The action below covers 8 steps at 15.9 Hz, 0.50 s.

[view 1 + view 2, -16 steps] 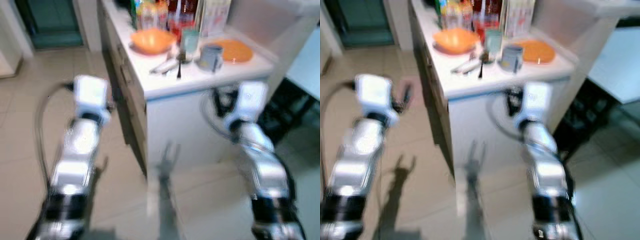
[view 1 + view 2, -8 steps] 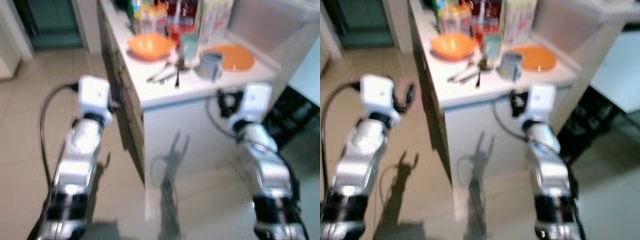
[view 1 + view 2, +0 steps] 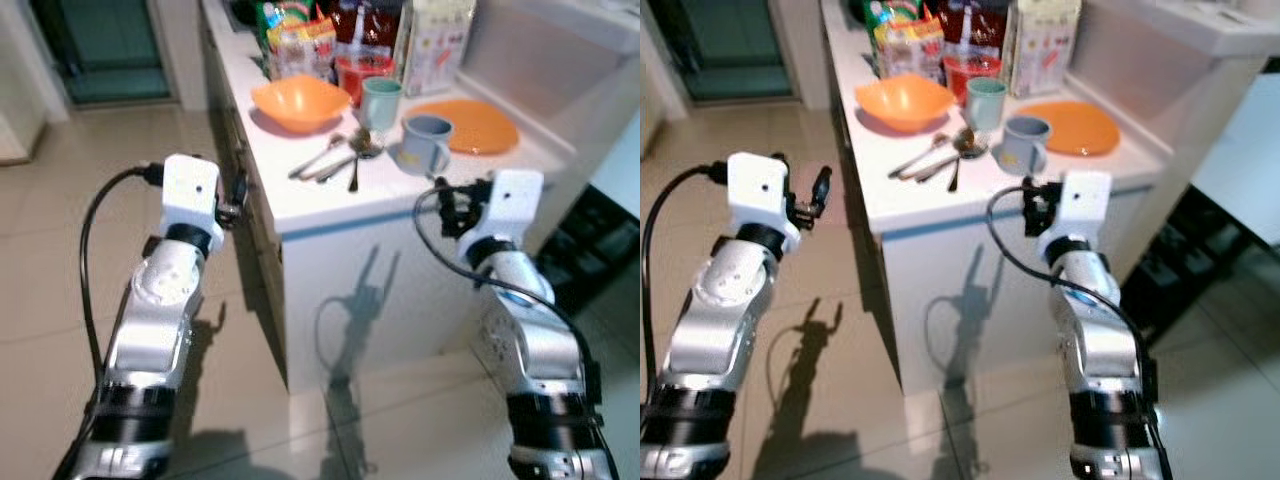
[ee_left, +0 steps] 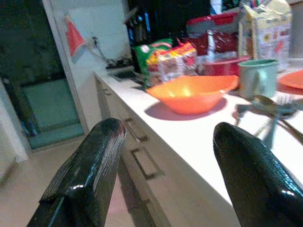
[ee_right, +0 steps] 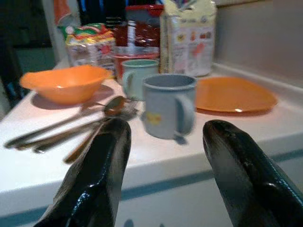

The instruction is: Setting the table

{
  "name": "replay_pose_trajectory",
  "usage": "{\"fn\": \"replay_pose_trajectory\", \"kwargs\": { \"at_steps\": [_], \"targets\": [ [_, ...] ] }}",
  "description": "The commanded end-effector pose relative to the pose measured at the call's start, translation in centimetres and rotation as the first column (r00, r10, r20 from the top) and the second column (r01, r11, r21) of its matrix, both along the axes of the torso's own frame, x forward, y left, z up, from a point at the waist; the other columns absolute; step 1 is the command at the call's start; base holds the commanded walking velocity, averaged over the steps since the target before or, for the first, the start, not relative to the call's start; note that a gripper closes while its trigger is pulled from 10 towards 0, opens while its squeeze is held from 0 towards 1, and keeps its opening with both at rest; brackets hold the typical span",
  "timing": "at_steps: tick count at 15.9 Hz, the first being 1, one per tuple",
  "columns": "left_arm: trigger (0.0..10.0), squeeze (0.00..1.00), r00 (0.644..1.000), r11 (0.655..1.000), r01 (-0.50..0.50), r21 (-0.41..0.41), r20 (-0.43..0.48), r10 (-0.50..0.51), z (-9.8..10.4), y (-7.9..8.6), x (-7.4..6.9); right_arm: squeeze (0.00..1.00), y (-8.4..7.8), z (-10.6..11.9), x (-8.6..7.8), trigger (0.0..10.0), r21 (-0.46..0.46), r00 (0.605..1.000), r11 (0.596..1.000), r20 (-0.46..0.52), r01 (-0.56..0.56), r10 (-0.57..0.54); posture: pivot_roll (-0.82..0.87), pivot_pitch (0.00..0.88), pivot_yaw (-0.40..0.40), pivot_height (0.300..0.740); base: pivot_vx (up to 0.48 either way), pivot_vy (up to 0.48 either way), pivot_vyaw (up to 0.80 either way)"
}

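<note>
Silver arms, white wrist boxes, black cables.

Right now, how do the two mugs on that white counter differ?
The blue-grey mug stands nearer the counter's front edge, beside the orange plate; the pale green mug stands further back, by the orange bowl. The blue-grey one looks wider. Both stand upright, handled.

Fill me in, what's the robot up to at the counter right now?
The robot stands facing the end of a white counter with both arms raised and nothing held. The left gripper is open beside the counter's drawer side, short of the orange bowl. The right gripper is open just short of the counter's edge, pointing at the blue mug. A green mug, an orange plate and cutlery lie untouched on top.
</note>
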<state>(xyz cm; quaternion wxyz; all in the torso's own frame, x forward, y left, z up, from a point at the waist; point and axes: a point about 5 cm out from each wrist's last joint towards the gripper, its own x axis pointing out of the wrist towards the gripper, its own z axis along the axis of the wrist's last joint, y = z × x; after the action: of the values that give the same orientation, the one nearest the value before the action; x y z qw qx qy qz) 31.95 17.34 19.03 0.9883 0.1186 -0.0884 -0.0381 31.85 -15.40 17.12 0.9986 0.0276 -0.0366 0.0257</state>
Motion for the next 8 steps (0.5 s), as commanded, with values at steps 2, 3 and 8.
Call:
{"fn": "replay_pose_trajectory", "kwargs": {
  "at_steps": [2, 3, 8],
  "targets": [
    [10.0, 0.00, 1.000, 1.000, -0.001, 0.011, 0.017, 0.001, 0.64, 0.39, 0.19, 0.00, 0.65, -0.35, -0.23, 10.0, -0.001, 1.000, 1.000, -0.020, -0.024, 0.024, 0.07, 0.000, -0.025, 0.740, 0.354, 0.000, -0.55],
    [10.0, 0.00, 1.000, 1.000, -0.002, 0.011, 0.016, 0.001, 0.62, 0.42, 0.18, 0.00, 0.67, -0.39, -0.26, 10.0, -0.002, 0.999, 1.000, -0.021, -0.025, 0.025, 0.07, 0.000, -0.025, 0.740, 0.352, 0.000, -0.55],
    [10.0, 0.00, 1.000, 1.000, -0.002, 0.014, 0.016, 0.001, 0.63, 0.52, 0.20, 0.00, 1.51, -0.40, -0.46, 10.0, -0.020, 0.994, 0.994, -0.022, -0.107, 0.106, 0.07, 0.000, -0.027, 0.740, 0.353, 0.000, 0.00]
  ]
}}
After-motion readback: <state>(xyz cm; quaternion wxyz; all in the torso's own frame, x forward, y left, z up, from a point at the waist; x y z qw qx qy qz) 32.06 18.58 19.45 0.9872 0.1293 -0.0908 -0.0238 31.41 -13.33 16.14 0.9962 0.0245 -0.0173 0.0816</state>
